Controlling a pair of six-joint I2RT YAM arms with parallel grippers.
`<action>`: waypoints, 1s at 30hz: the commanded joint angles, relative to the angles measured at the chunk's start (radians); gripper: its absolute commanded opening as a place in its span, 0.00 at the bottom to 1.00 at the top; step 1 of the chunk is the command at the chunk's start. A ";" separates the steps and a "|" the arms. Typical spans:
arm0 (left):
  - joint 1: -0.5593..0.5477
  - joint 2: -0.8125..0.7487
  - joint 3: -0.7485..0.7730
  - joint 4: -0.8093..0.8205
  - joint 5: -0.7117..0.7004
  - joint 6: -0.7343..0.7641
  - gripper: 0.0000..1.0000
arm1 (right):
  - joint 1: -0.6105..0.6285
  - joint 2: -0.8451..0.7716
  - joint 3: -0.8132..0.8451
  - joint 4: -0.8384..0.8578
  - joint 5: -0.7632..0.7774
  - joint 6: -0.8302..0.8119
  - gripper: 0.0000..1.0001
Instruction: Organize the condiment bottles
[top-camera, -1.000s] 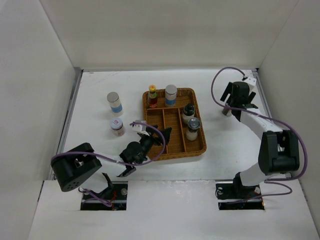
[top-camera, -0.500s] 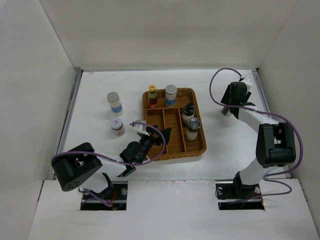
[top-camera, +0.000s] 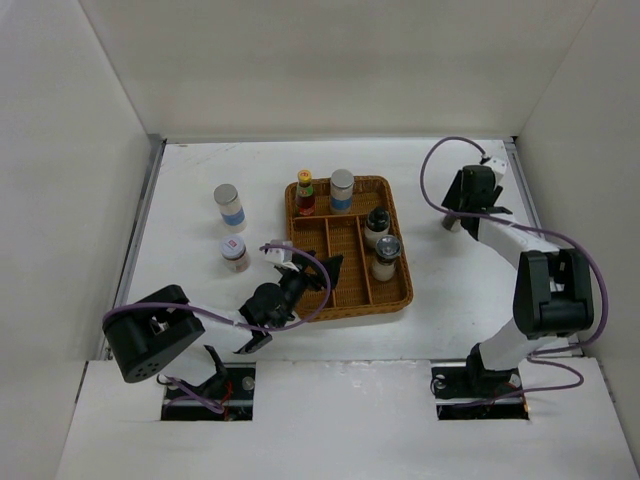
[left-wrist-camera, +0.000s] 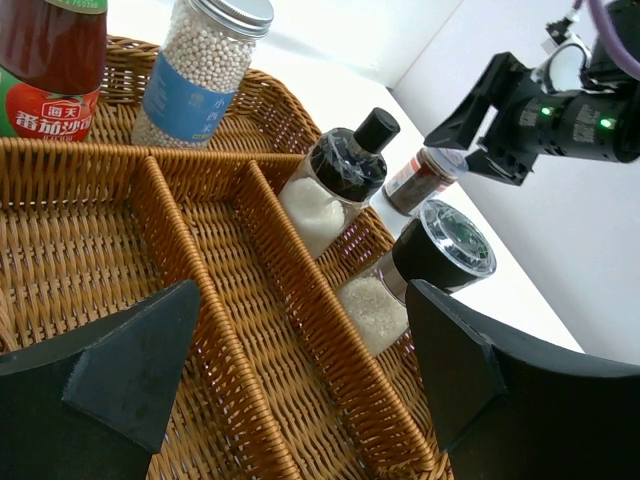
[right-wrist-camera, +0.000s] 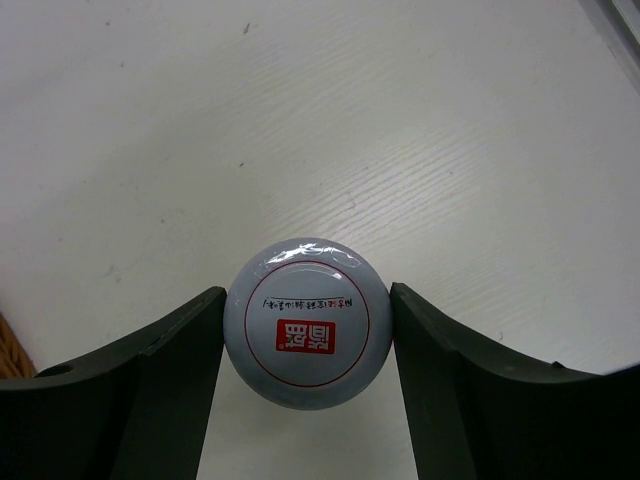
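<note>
The brown wicker tray (top-camera: 395, 290) holds the red yellow-capped sauce bottle (top-camera: 305, 192), a white blue-banded cylinder (top-camera: 342, 190), the dark black-capped bottle (top-camera: 377, 225) and a silver-lidded shaker (top-camera: 386, 257). These also show in the left wrist view: sauce bottle (left-wrist-camera: 50, 70), cylinder (left-wrist-camera: 195, 75), dark bottle (left-wrist-camera: 335, 180), shaker (left-wrist-camera: 430, 260). My left gripper (top-camera: 325, 270) (left-wrist-camera: 300, 300) is open and empty over the tray's near compartments. My right gripper (top-camera: 455, 212) (right-wrist-camera: 306, 295) is shut on a red-marked white-lidded jar (right-wrist-camera: 306, 323) (top-camera: 452, 224) standing on the table right of the tray.
Another white blue-banded cylinder (top-camera: 229, 207) and a small red-marked jar (top-camera: 235, 252) stand on the table left of the tray. White walls enclose the table on three sides. The tray's left and middle compartments (left-wrist-camera: 120, 260) hold nothing.
My right gripper has narrowed from wide open and closed around the white-lidded jar. The left arm and the bottles have not moved.
</note>
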 joint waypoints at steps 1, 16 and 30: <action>0.006 -0.015 -0.001 0.057 0.002 -0.012 0.84 | -0.009 -0.146 -0.012 0.063 -0.020 0.044 0.50; 0.006 -0.101 -0.009 0.048 0.007 -0.006 0.84 | 0.323 -0.509 0.131 -0.020 0.011 -0.025 0.52; 0.033 -0.518 -0.076 -0.152 -0.027 0.006 0.84 | 0.704 -0.164 0.359 0.072 0.034 -0.050 0.51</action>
